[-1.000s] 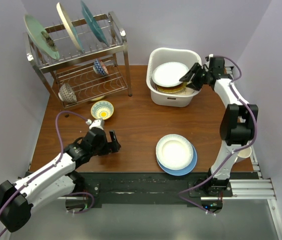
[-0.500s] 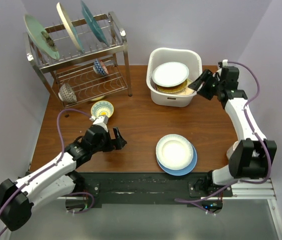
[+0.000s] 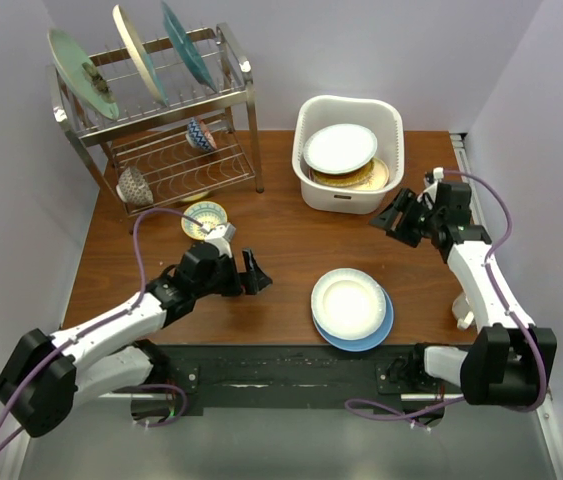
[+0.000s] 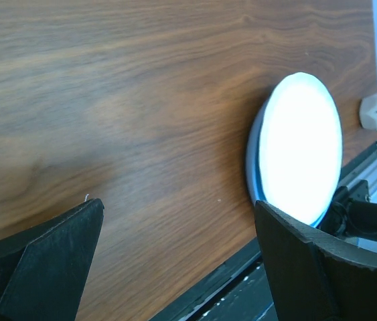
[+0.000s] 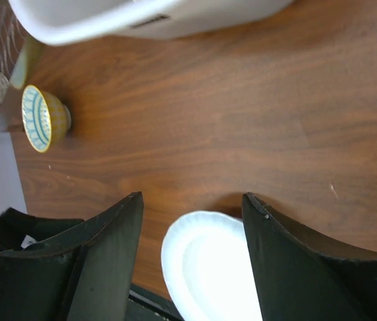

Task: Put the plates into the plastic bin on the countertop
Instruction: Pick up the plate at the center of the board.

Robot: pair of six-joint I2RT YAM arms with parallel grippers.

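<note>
A white plate (image 3: 348,302) lies stacked on a blue plate (image 3: 377,333) at the table's front; the pair shows in the left wrist view (image 4: 300,144) and the white one in the right wrist view (image 5: 208,267). The white plastic bin (image 3: 350,108) at the back holds a white plate (image 3: 341,147) over yellow and brown plates (image 3: 356,178). My left gripper (image 3: 257,272) is open and empty, low over the table left of the stack. My right gripper (image 3: 393,217) is open and empty, between the bin and the stack.
A steel wire dish rack (image 3: 161,120) at the back left holds three upright plates and two bowls. A small yellow-and-blue bowl (image 3: 204,218) sits on the table before it, also in the right wrist view (image 5: 41,118). A cream cup (image 3: 464,320) stands behind my right arm.
My right gripper has drawn back from the bin, forward toward the table's middle right. My left gripper has moved right toward the plate stack.
</note>
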